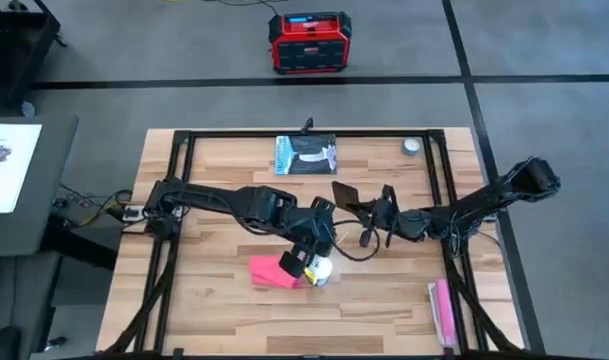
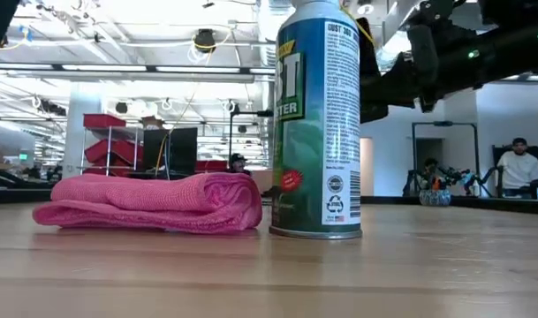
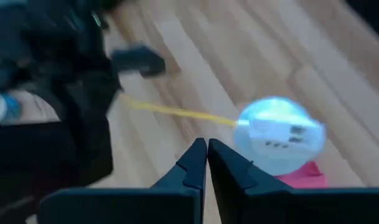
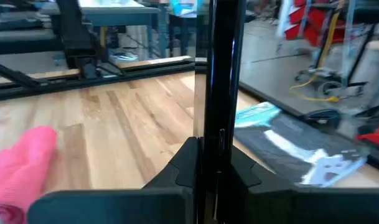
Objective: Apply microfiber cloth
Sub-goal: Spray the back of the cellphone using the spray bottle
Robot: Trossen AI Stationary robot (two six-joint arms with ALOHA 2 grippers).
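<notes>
Above the table centre, left gripper (image 1: 306,262): fingers pressed together on nothing, hovering over the spray can (image 1: 323,271)
Right gripper (image 1: 356,205): clenched edge-on upon a thin black phone (image 1: 345,193), held off the table near its middle
Spray can: upright, just beside the microfiber cloth (image 1: 274,272)
Microfiber cloth: folded, flat on the table (image 1: 224,310), beside the can
Packet (image 1: 306,154): far edge, apart

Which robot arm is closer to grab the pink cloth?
Probably the left. In the high view the left gripper hangs right at the cloth, beside the spray can, with its fingers shut and empty. The right gripper is farther off and already clamps a black phone.
</notes>
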